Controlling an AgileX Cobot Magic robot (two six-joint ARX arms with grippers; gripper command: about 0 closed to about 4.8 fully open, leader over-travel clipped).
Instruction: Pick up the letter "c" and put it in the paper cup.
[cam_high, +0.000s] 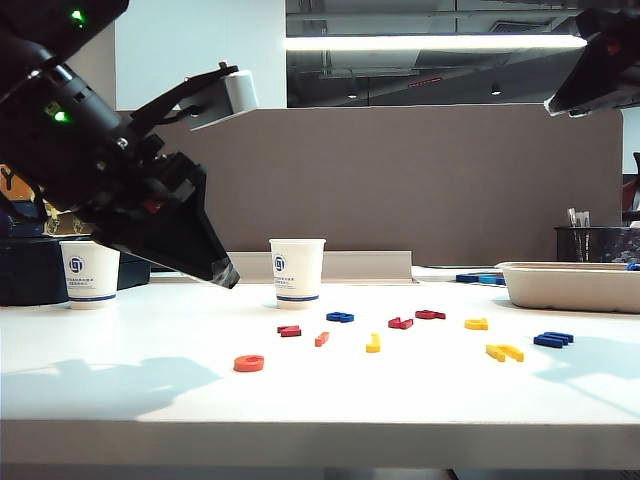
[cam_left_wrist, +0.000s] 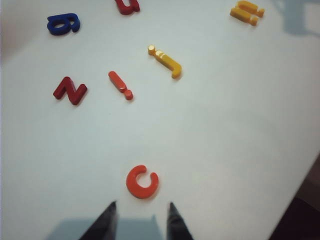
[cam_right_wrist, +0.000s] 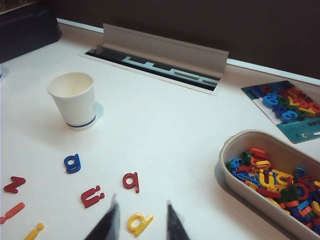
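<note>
The letter "c" is a small orange-red piece lying flat on the white table, also seen near the table's front in the exterior view. My left gripper hovers just short of it, open, with nothing between its fingers. In the exterior view the left gripper hangs above the table's left part, up and to the left of the letter. One paper cup stands upright behind the letters, and a second like it stands at the far left. My right gripper is open and empty, high at the upper right.
Loose letters lie across the table's middle: a red z, an orange-red bar, a yellow j, a blue g, a yellow a. A tray of letters sits at the right, a blue card behind it.
</note>
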